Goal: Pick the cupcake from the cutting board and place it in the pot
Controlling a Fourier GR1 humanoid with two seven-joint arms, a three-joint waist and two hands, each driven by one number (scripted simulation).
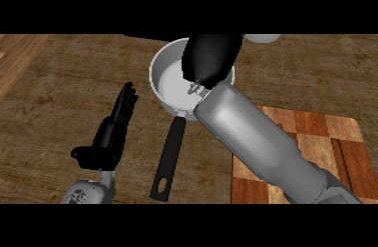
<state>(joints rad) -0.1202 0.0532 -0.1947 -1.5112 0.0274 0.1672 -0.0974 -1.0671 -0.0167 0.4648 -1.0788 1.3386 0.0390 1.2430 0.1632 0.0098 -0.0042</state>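
Fingers [125, 100] on the left hand [108, 138] are straight and held together, pointing toward the far side of the counter [52, 96], with the thumb sticking out to the left. That hand holds nothing and sits on the left of my head view, well apart from the pot [157, 71]. The pot is pale grey and stands near the far edge of what I can see. Its long black handle [168, 158] runs back toward me, between the left hand and the right forearm [258, 141].

The right forearm comes up from the lower right, crossing diagonally over the cutting board [332, 136] to its far left corner, a chequered wooden slab on the right. The right hand [210, 56] hangs over the pot's right half, covering that part of the rim and the inside. I only see its black back, so I cannot tell whether it is closed on anything.

Where the cupcake is I cannot tell: it shows on neither the uncovered part of the board nor the uncovered part of the pot's floor
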